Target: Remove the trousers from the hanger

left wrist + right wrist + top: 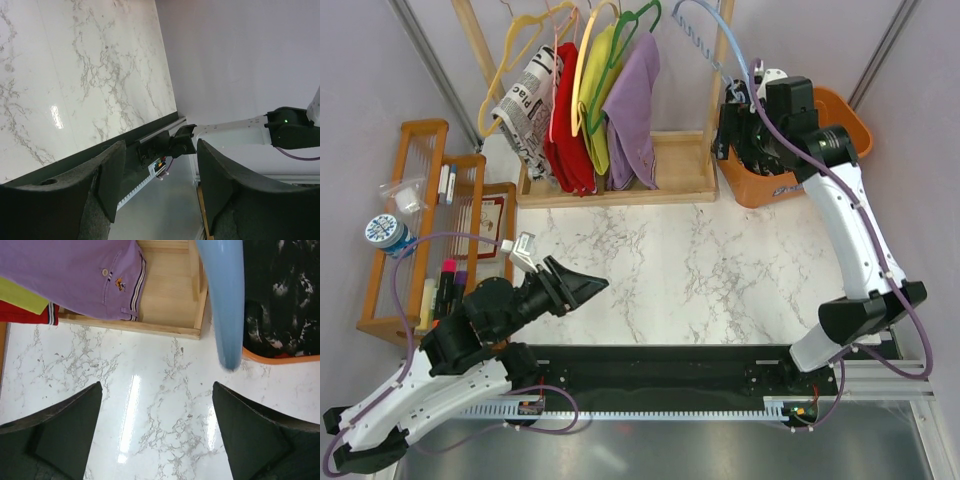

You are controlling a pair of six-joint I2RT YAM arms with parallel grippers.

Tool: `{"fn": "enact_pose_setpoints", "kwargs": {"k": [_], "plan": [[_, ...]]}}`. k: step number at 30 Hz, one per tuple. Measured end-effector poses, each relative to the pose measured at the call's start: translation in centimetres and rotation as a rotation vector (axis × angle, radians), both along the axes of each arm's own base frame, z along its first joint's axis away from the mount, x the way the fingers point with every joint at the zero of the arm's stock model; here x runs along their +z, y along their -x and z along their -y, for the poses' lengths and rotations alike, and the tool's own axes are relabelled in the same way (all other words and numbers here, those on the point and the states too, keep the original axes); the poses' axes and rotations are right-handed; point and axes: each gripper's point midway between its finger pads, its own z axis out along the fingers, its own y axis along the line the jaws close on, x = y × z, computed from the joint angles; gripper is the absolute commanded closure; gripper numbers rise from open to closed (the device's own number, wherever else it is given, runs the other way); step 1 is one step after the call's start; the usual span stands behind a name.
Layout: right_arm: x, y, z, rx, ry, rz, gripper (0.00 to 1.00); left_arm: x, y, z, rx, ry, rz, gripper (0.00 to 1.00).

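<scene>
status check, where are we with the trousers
left hand open, empty. right hand open, empty. trousers off hanger, lying in orange bin. nothing blocking.

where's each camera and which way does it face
top external: above and behind the bases, looking down on the marble table; left arm and right arm show.
left wrist: on the left arm, facing across to the right arm; left gripper at bottom.
right wrist: by the orange bin, looking down at the light-blue hanger and trousers; right gripper at bottom.
top and right wrist share the purple garment.
</scene>
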Motion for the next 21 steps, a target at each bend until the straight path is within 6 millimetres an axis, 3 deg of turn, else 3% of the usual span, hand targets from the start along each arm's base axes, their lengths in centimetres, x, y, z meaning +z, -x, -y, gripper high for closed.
{"fn": "enact_pose_setpoints", "kwargs": {"k": [6,11,16,21], "plan": [[1.4,5.2,2.0,-0.019,-0.015,0.052,0.02,-0.4,-0.2,0.8,-0.019,-0.013,-0.014,0.30],[-0.5,10.9,3.7,-0.037,-0.049,0.054,0.02,-1.5,-0.2,1.4,-0.038,-0.022,-0.026,0.26],[-6.4,15.1,3.0,0.002,-0.118,-0.030,0.02,-2.8,-0.1,2.0,-0.059,-0.025,-0.042,0.22],[-14.4,18.3,-0.2,0.082,-0.223,-0.181,0.02,-4.1,0.2,2.8,-0.101,0.002,-0.033,0.20]]}}
